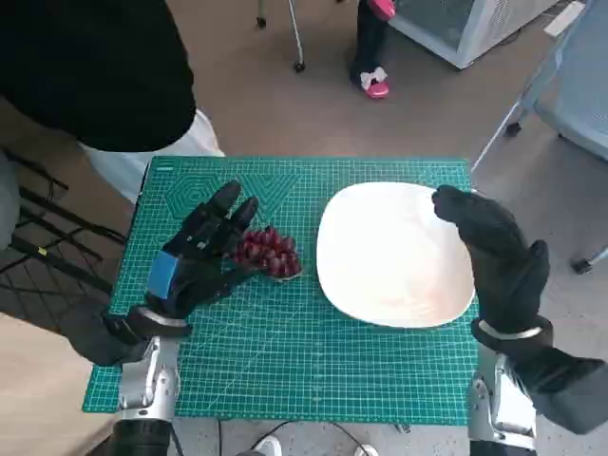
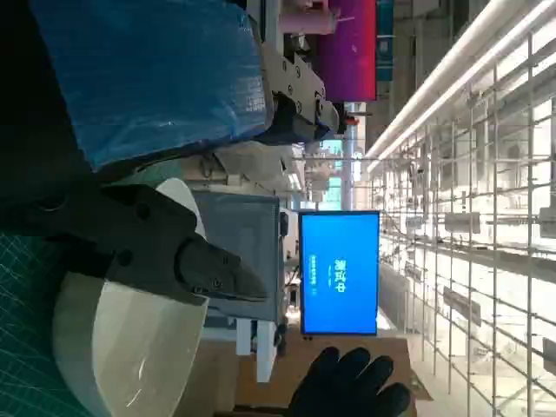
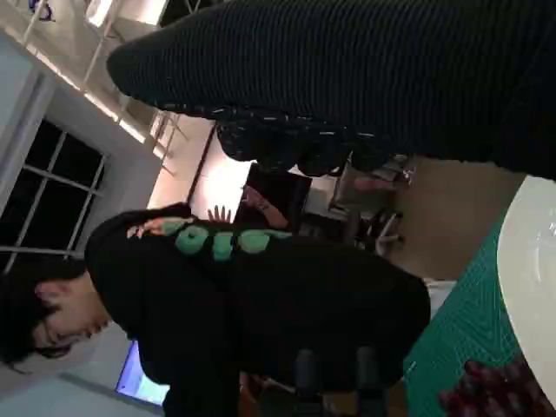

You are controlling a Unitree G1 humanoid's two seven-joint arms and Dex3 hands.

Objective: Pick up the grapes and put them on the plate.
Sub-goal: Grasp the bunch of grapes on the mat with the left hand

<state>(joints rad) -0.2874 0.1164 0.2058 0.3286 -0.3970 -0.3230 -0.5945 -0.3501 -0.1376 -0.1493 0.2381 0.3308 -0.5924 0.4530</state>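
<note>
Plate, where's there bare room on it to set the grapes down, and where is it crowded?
The plate is bare across its middle and near side. Its far right rim is crowded by the right robot hand. The grapes lie on the mat beside the plate's left rim, with the left robot hand at them, so the mat is tight there.

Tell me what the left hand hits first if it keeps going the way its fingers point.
Probably only the green mat. The left hand points up and to the right, its fingers passing along the far side of the grapes, toward bare mat short of the plate. Height is unclear.
</note>
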